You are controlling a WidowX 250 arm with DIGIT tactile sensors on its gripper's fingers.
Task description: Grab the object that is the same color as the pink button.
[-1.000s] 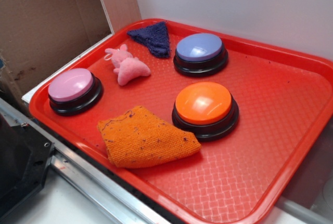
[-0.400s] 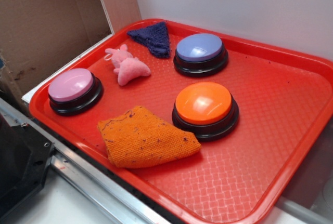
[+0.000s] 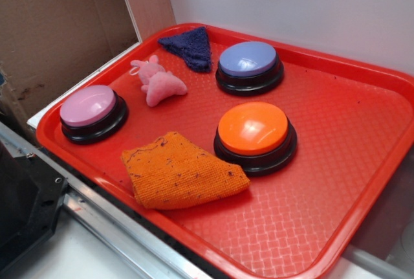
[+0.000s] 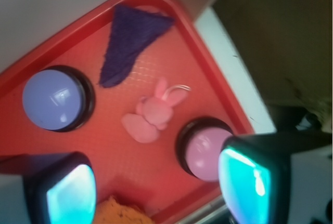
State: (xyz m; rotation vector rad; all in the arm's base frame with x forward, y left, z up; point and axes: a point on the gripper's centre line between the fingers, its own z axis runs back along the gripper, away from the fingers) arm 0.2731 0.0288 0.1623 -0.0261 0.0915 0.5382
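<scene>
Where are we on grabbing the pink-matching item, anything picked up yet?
Nothing is grabbed yet. The pink plush toy lies untouched on the red tray, between the pink button and the dark blue cloth. In hand: the gripper is above the tray, jaws spread with nothing between them, the toy in the wrist view ahead of them. Left: descend, close on the toy, lift.

Open tray (image 3: 362, 117) floor round pink toy (image 3: 157, 81); btns, cloths well apart.

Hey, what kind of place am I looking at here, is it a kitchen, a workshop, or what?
Most likely a robot lab test bench, not a kitchen. A red tray holds staged props: dome buttons like the pink button, cloths and a pink plush toy. Cardboard walls it in, and the open gripper hovers above.
</scene>
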